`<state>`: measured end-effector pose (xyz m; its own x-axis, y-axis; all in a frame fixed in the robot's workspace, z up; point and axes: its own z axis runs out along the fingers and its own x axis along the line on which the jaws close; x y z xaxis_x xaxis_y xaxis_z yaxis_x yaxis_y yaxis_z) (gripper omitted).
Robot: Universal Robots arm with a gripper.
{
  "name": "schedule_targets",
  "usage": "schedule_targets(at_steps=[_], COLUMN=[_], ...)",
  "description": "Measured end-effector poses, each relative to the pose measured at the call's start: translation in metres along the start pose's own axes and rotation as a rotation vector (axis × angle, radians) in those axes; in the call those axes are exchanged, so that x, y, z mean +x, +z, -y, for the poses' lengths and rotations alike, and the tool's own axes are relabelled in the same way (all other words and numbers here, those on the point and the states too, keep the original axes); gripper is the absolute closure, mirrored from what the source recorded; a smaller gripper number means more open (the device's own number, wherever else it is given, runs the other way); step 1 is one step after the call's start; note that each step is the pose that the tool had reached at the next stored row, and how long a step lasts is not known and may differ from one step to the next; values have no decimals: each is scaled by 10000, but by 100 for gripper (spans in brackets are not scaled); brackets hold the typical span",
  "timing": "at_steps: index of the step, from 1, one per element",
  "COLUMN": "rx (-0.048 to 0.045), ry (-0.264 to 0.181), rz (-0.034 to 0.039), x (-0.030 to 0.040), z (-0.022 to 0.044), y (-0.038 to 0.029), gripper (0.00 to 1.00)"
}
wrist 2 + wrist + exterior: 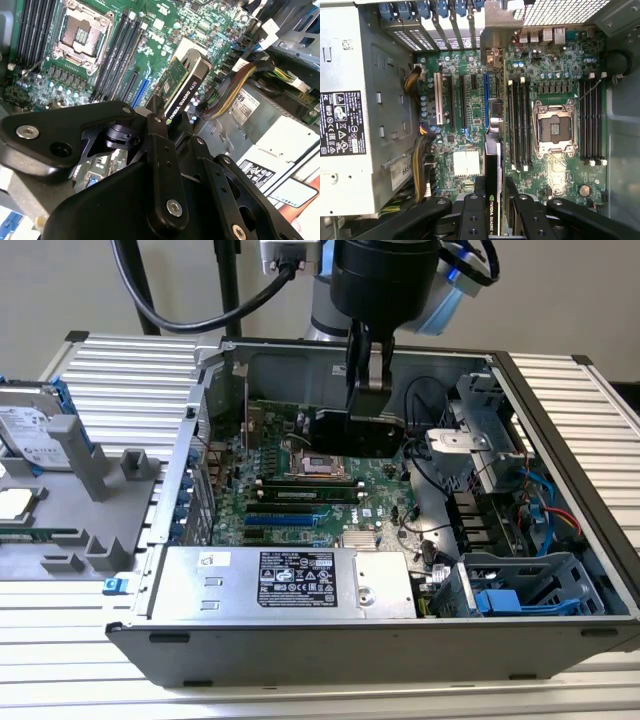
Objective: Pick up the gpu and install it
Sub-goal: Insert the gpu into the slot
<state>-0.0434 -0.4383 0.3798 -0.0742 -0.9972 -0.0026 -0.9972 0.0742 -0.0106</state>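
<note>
the exterior view looks down from outside and above into the open computer case (300,650), at middle range. both wrist views ride close above, looking past the gripper (494,187) onto the motherboard (472,100); all three share the empty processor socket (318,462).

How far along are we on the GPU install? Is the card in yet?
Done: the gpu is picked up, clamped by the gripper inside the open case. In hand: it hangs on edge over the motherboard, roughly alongside the blue slot. Left: seating. In the exterior view the card looks clear of the board, not yet in any slot.
</note>
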Motion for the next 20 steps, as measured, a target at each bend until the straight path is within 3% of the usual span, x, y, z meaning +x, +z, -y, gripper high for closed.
schedule_targets(at_steps=[20], rx=[6], ry=[2], rz=[0], x=[0], z=[-2], y=[112], gripper=[100])
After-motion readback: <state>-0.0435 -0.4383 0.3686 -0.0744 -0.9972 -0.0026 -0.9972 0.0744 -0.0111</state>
